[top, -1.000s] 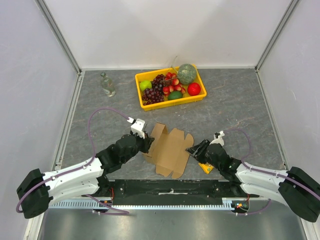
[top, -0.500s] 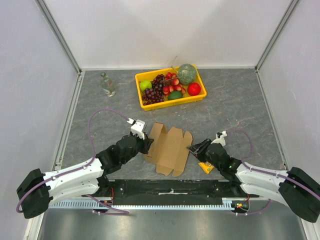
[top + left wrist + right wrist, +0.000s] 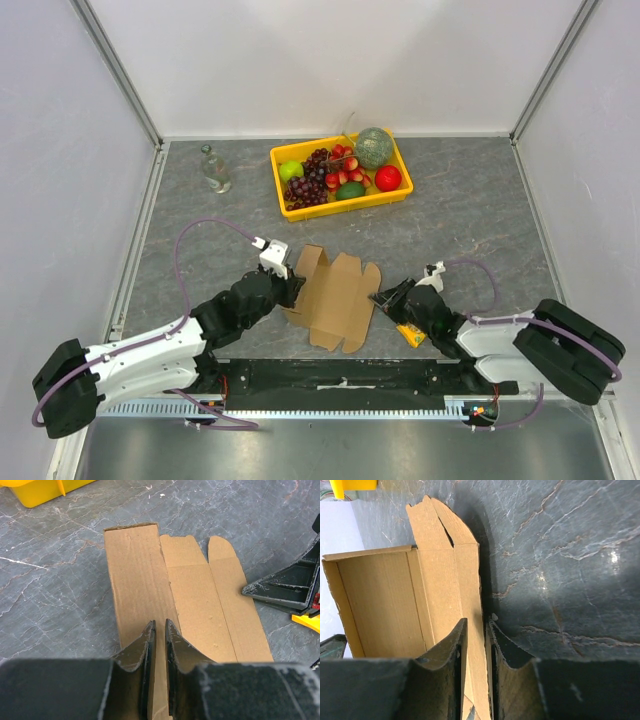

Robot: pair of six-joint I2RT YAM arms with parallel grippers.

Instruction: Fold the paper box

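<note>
Left gripper [image 3: 159, 630] clamped on the paper box's [image 3: 338, 300] raised left wall, bracing it upright; right gripper [image 3: 476, 630] straddles the opposite edge, jaws narrow. Whether it's clamped, can't tell.

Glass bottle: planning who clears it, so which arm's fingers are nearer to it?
Left. The left fingers are at the left edge of the cardboard sheet, on the side where the glass bottle stands; the right fingers are at the sheet's right edge, farther away.

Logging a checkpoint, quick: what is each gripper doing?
Left gripper: shut on the paper box.
Right gripper: straddling the box edge; grip cannot be told.
</note>
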